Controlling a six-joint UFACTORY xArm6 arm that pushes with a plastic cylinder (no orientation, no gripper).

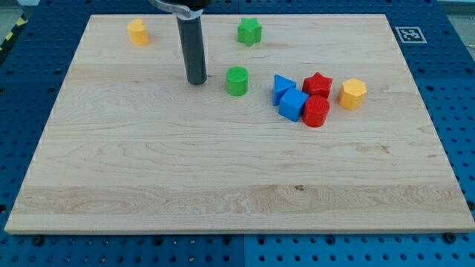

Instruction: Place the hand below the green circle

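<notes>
The green circle (237, 80) is a small green cylinder standing on the wooden board a little above the view's centre. My tip (197, 81) is the lower end of the dark rod that comes down from the view's top. The tip rests on the board just to the left of the green circle, at about the same height in the view, with a small gap between them.
A green star (249, 31) lies above the green circle. A yellow block (136, 32) sits at the top left. To the right lies a cluster: blue triangle (281, 87), blue cube (293, 104), red star (318, 84), red cylinder (316, 111), yellow hexagon (353, 93).
</notes>
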